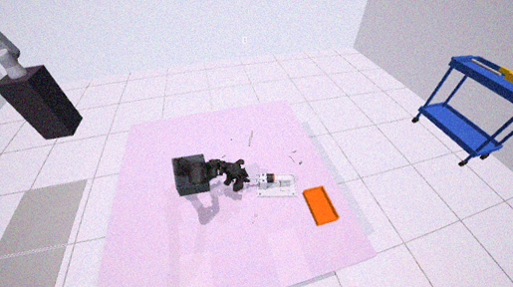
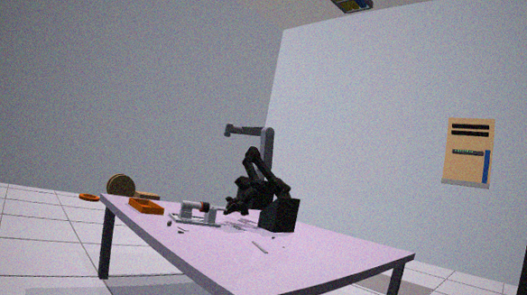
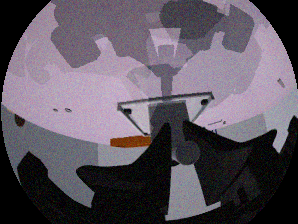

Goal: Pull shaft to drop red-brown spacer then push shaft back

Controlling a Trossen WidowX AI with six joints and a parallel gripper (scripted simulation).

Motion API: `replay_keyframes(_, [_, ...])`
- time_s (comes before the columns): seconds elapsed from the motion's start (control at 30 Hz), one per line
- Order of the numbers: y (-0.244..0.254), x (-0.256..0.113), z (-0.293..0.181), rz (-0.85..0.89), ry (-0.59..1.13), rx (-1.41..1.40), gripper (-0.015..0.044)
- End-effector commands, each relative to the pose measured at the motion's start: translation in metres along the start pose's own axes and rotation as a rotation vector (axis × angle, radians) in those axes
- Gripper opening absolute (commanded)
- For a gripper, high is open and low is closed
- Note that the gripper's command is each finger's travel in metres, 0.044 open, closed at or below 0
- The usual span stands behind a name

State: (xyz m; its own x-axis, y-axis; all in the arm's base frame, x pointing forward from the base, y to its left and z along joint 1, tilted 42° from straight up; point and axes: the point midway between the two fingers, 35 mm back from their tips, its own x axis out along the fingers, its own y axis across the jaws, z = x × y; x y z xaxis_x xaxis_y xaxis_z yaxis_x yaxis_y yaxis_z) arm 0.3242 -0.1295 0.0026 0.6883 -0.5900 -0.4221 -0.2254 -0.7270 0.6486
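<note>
The shaft fixture [image 1: 277, 186] sits on a pale baseplate on the pink table, right of the arm's dark base [image 1: 188, 179]. The grey housing block [image 2: 186, 209] stands at the far end of the plate. A red-brown spacer [image 1: 270, 178] sits on the shaft beside it and also shows in the exterior view [image 2: 201, 206]. My gripper [image 1: 246, 180] is at the near end of the fixture, shut on the shaft's end. In the wrist view the round shaft end [image 3: 185, 152] lies between my dark fingers, with the baseplate [image 3: 166, 112] beyond. Other spacers are too small to tell.
An orange tray [image 1: 320, 205] lies just right of the fixture, also seen as an orange strip in the wrist view [image 3: 129, 141]. Small loose bits and a thin rod [image 2: 260, 247] lie on the table. A blue cart [image 1: 485, 107] stands far off on the floor.
</note>
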Motion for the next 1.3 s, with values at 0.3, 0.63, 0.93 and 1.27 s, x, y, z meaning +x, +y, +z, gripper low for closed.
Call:
replay_keyframes(0.3, [0.0003, -0.0016, 0.0016, 0.001, -0.001, -0.005, 0.0])
replay_keyframes(0.63, [0.0002, -0.0022, 0.0022, 0.001, -0.001, -0.005, 0.0])
replay_keyframes(0.93, [0.0002, -0.0028, 0.0028, 0.001, -0.002, -0.005, 0.0])
replay_keyframes(1.27, [0.0002, -0.0033, 0.0033, 0.001, -0.002, -0.005, 0.0])
